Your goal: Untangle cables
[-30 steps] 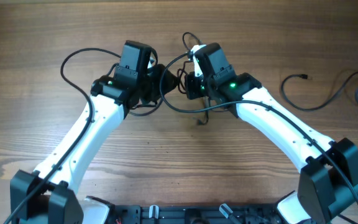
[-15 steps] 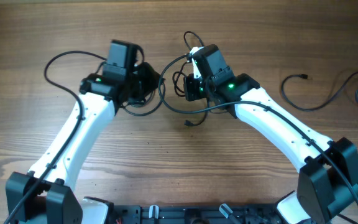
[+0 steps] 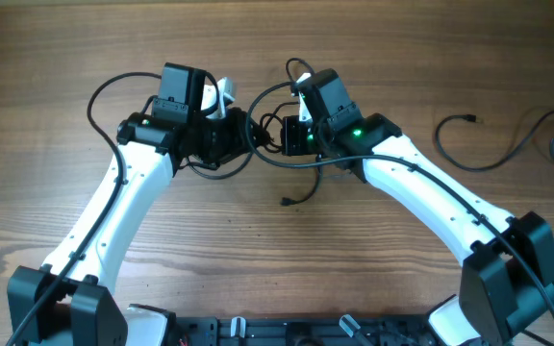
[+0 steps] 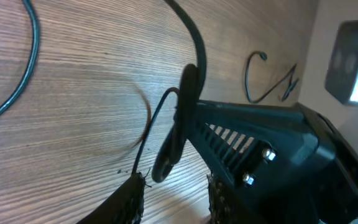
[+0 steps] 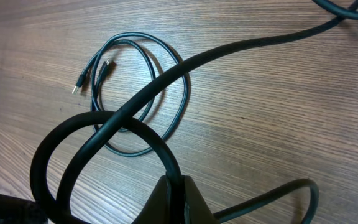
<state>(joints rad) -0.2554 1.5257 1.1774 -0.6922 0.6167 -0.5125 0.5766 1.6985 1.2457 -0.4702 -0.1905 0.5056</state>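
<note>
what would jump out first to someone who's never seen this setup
Two white and black arms meet over the far middle of the table, the left claw and right claw almost nose to nose with a knot of black cables strung between them. The right claw is pinched shut on one loop. A loose cable lies alone near the table's right edge.

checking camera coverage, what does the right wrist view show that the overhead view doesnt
Only the right wrist view: a small coiled cable lying on the wooden table, both plug ends showing, and the right gripper's closed tips pinching a looped cord up close. Only the overhead view: a loose cable at the far right. Both: the left gripper, the table and the tangled cords at the right gripper.
</note>
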